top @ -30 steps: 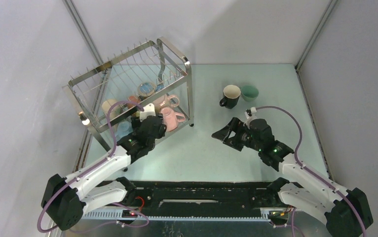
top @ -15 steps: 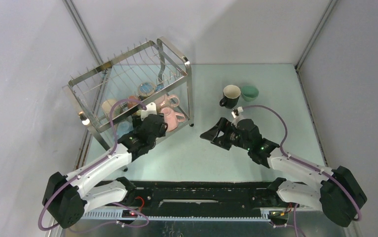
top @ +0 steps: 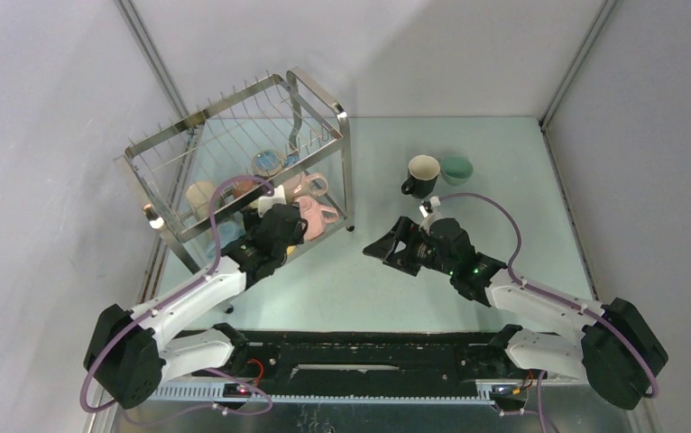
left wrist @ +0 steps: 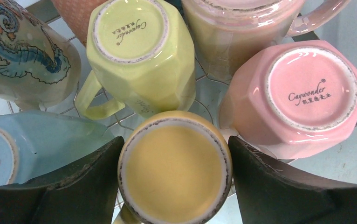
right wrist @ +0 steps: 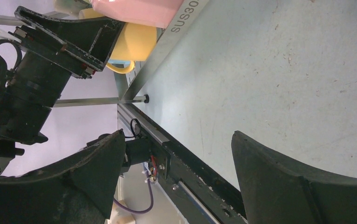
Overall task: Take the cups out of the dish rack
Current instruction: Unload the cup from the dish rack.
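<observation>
**Now: left pincer point(left wrist: 174, 144) astride the yellow mug point(left wrist: 174, 170), right pincer point(right wrist: 177, 140) spread above the table point(right wrist: 284, 70)**

The left pincer's jaws stand wide, with one dark finger point(left wrist: 88, 182) on each side of the yellow mug's unglazed foot ring. Both fingers sit right at the mug's sides with no gap I can make out. Whether they press on it cannot be told.

In the wrist view the mug shows its base to the camera. At 2 o'clock from it, just beside it, a pink mug point(left wrist: 307, 93) also shows its base, printed "Caywonder". At 11 o'clock is a lime mug point(left wrist: 139, 51), its handle pointing toward 8 o'clock. At 9 o'clock lies a light-blue mug point(left wrist: 37, 144), tilted, with its base turned left. Further out at 10 o'clock is a pale seahorse mug point(left wrist: 23, 56), and at 1 o'clock a glossy beige-pink mug point(left wrist: 232, 32).

From above, these mugs crowd the lower tier of the dish rack point(top: 319, 95), which stands at 10 o'clock on the table. The left pincer reaches in at the rack's 5 o'clock corner.

The right pincer is spread wide with nothing between its fingers. It hangs low near the table's middle, pointing toward 9 o'clock at the rack's foot.

At 1 o'clock from it, well apart from the rack, a black mug point(top: 422, 174) with a cream inside and a green mug point(top: 456, 169) stand upright, just beside each other.
</observation>
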Robot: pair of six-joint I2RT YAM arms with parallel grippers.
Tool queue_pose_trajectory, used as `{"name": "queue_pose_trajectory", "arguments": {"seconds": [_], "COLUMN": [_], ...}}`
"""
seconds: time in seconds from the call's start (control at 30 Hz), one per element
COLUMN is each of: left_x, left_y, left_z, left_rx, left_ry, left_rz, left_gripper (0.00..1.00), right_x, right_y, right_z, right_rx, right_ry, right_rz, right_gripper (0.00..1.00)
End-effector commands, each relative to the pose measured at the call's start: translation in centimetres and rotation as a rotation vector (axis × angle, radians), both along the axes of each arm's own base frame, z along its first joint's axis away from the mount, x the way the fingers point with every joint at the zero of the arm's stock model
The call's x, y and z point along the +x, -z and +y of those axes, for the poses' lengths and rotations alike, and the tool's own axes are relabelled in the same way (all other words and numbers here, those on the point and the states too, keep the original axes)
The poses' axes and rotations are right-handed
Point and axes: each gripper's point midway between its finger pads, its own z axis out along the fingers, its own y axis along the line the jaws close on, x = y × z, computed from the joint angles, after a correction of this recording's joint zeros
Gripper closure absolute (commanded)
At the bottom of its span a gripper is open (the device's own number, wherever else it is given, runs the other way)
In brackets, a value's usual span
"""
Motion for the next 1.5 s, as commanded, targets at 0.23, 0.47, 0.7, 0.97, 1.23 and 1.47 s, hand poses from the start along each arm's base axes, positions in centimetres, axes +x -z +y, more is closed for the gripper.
{"name": "queue_pose_trajectory", "arguments": {"seconds": [0.23, 0.47, 0.7, 0.97, 1.23, 1.47], "left_x": [2.3, 1.7, 1.0, -0.5, -2.1, -2.8], "left_y": [-2.1, -1.6, -3.0, -2.6, -1.6, -0.3], "left_z": [0.0, -0.1, -0.2, 0.3, 1.2, 1.4], "left_rx": [-0.140, -0.161, -0.166, -0.176, -0.183, -0.192], "left_ry": [-0.080, -0.054, -0.012, 0.006, -0.006, -0.022], "left_rz": [-0.136, -0.132, -0.139, -0.121, -0.102, -0.080], "left_gripper": [0.35, 0.14, 0.02, 0.05, 0.19, 0.35], "right_x": [0.4, 0.1, -0.2, -0.5, -0.9, -1.1], "right_y": [-1.7, -1.3, -1.2, -1.0, -0.6, -0.4], "right_z": [1.0, 1.3, 1.7, 2.0, 2.2, 2.2], "right_rx": [0.020, 0.011, 0.009, 0.004, -0.008, -0.015], "right_ry": [-0.010, -0.022, -0.038, -0.047, -0.057, -0.062], "right_rz": [-0.049, -0.046, -0.050, -0.047, -0.042, -0.039], "right_gripper": [0.10, 0.10, 0.09, 0.10, 0.10, 0.10]}}
